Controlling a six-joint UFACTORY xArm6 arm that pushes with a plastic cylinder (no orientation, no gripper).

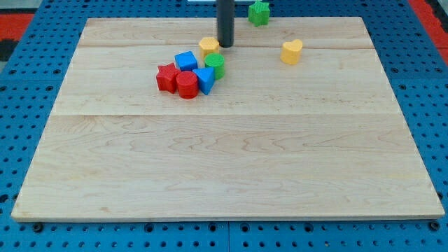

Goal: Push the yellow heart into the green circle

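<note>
The yellow heart lies alone on the wooden board toward the view's upper right. The green circle sits in a cluster left of centre, touching a blue triangle-like block. My tip is at the view's top centre, just right of a yellow block and just above the green circle. The heart is well to the right of the tip, apart from it.
The cluster also holds a blue block, a red star-like block and a red cylinder. A green star-like block sits at the board's top edge. The board lies on a blue pegboard.
</note>
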